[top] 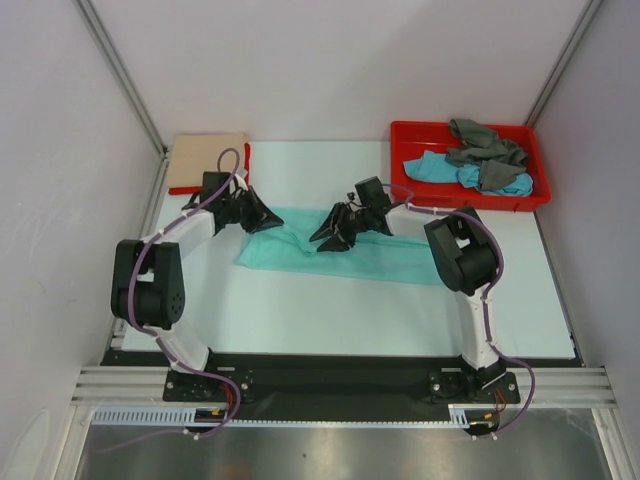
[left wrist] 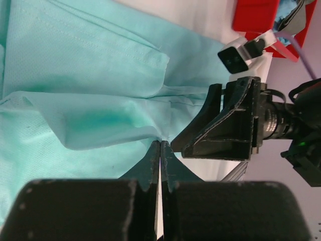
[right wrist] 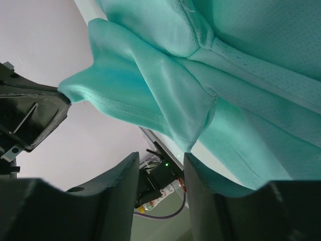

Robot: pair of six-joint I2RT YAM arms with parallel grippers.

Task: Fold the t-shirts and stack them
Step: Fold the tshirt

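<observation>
A mint-green t-shirt (top: 385, 257) lies spread across the middle of the table. My left gripper (top: 272, 222) is shut on a pinched fold at its left end (left wrist: 159, 144) and lifts that cloth a little. My right gripper (top: 322, 238) is open just to the right of it, above the shirt. In the right wrist view (right wrist: 160, 168) nothing lies between its jaws, and a hanging fold of the mint-green shirt (right wrist: 165, 90) touches the tip of one finger (right wrist: 200, 173). A folded beige shirt (top: 207, 160) lies at the back left with a red one (top: 247, 160) under it.
A red plastic tray (top: 410, 135) at the back right holds a crumpled grey shirt (top: 485, 145) and a turquoise-blue shirt (top: 435, 168). White walls with metal corner posts close in the table on three sides. Both grippers are close together.
</observation>
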